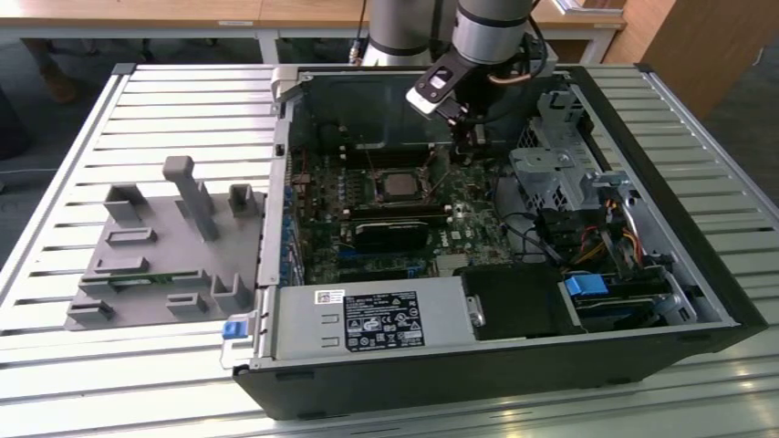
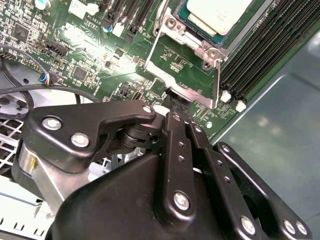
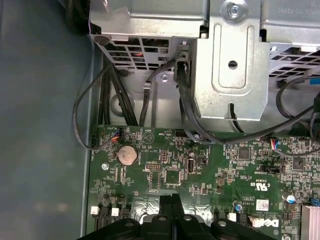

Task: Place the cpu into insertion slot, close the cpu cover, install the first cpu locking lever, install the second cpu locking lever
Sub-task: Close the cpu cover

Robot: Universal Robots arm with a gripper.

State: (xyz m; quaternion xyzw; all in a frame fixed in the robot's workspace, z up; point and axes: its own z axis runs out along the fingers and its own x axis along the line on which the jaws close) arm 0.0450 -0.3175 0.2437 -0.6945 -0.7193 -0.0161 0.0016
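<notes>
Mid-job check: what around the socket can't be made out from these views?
1. cpu: in the second wrist view it is cut off by the picture's edge, so its seating all round is unseen.
2. Locking levers: in the exterior view the insertion slot is too small to tell whether either is latched.
3. gripper: in the first wrist view its own black links hide what lies beyond the shut fingers, so contact cannot be told.

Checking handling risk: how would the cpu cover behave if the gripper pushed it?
The cpu cover looks like thin sheet metal around a large window: probably light and stiff, yet bendable under a hard push. It seems hinged beside the cpu, so it would likely swing rather than slide.
</notes>
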